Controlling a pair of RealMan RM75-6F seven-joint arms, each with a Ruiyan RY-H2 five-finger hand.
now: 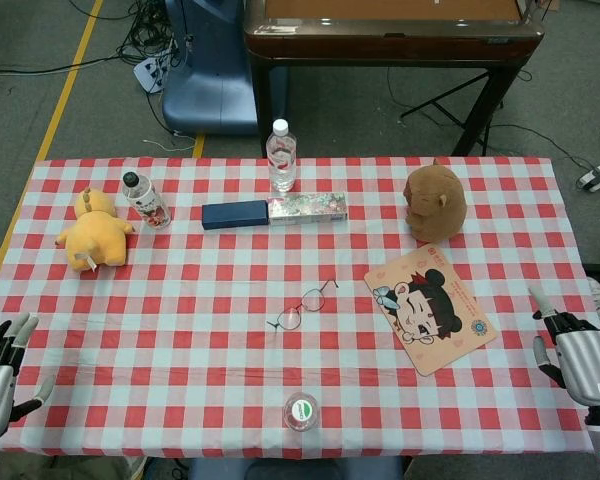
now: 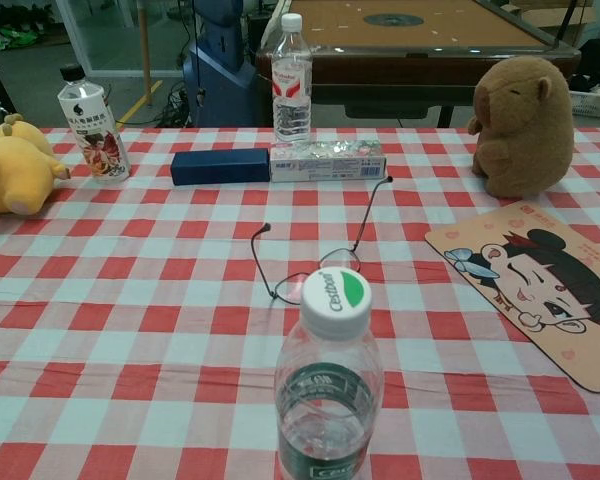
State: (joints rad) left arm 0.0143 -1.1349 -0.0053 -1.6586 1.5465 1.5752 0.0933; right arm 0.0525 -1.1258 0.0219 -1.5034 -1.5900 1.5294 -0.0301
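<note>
While both hands hold nothing, the left hand hovers at the table's near left corner with fingers spread, and the right hand likewise at the near right edge, nearest the cartoon mat; glasses lie mid-table.

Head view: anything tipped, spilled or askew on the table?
Nothing spilled. All three bottles stand upright. Only the yellow plush toy lies toppled, and the cartoon mouse pad sits askew to the checks.
</note>
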